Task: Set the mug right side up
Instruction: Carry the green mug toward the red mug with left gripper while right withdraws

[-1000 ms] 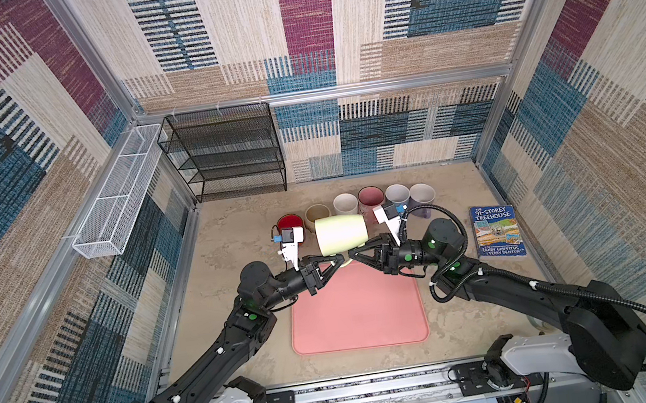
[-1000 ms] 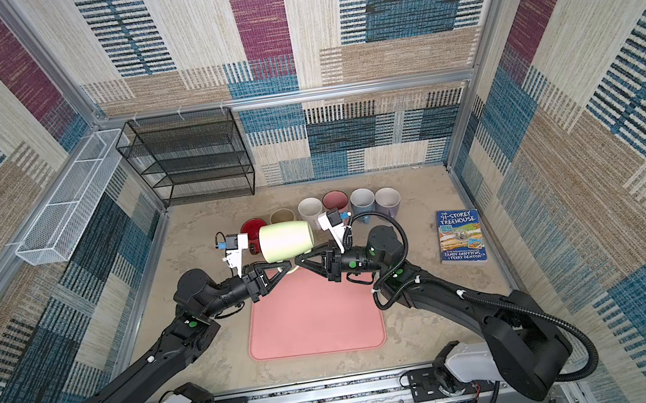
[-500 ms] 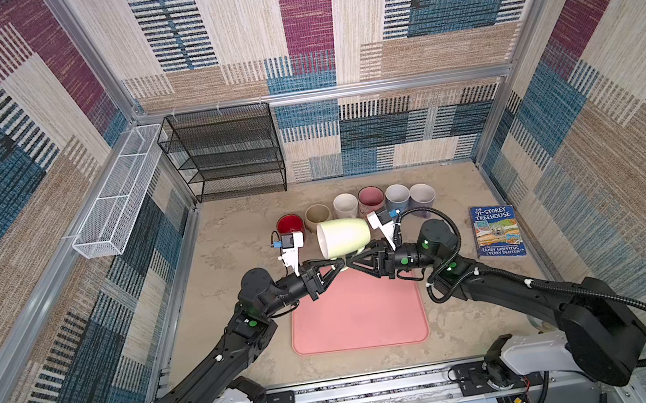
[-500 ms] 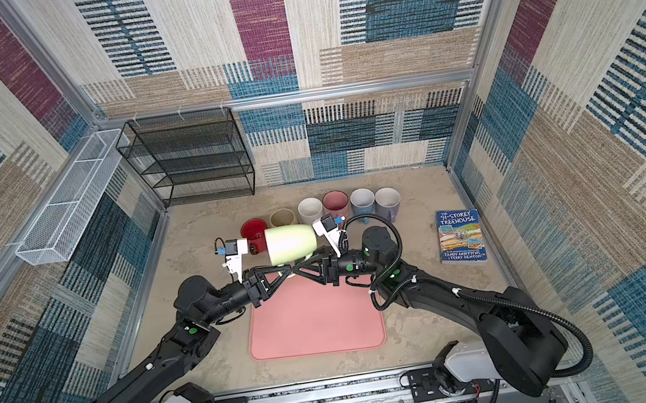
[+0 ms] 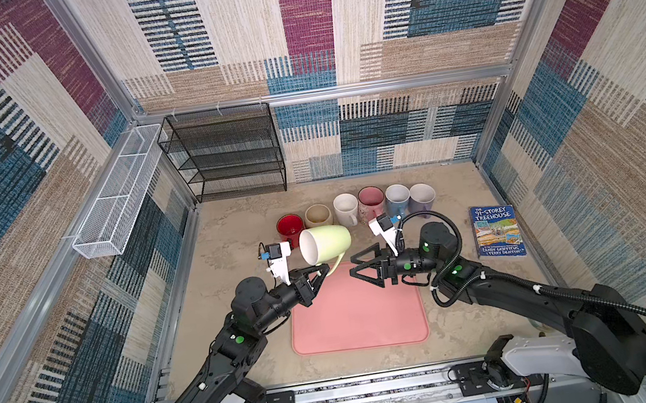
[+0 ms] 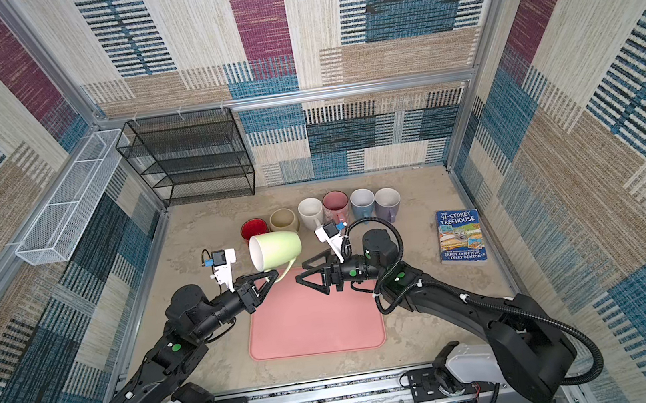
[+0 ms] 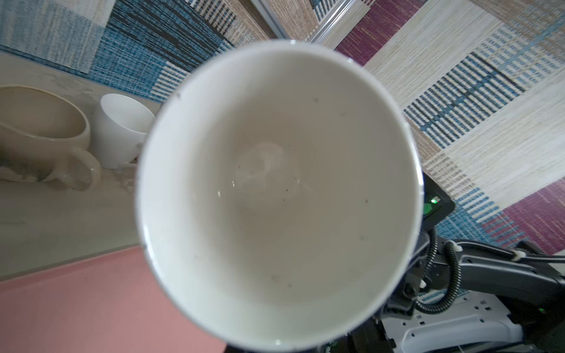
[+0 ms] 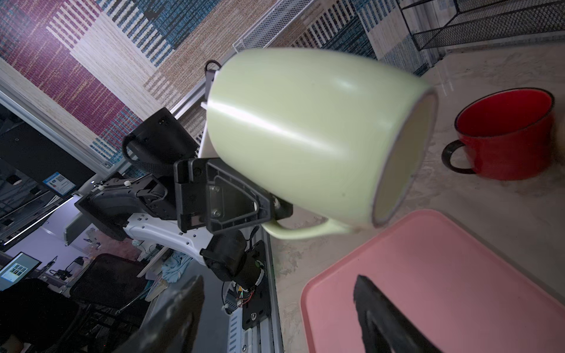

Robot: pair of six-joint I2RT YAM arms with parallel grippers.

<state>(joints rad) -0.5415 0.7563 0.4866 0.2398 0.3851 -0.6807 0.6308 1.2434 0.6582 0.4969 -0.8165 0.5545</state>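
Pinching the curved handle between the pressed-together fingers of our left gripper point(image 5: 322, 270), we hold the pale green ceramic mug point(image 5: 328, 243) in the air. It lies on its side, its body just above and beyond our fingertips and the handle hanging underneath. In both top views it hovers near the far left corner of the pink rectangular mat point(image 5: 357, 317). Its mouth faces our left wrist camera, which shows a glossy white inside point(image 7: 276, 195), empty but for a few dark specks. Our right wrist view shows the smooth green wall point(image 8: 305, 131) and the unglazed base. Our right gripper point(image 5: 357, 266) stands spread wide, holding nothing, near the mug's base but apart from it. Behind the mug, a red mug point(image 5: 290, 226) stands upright on the table.
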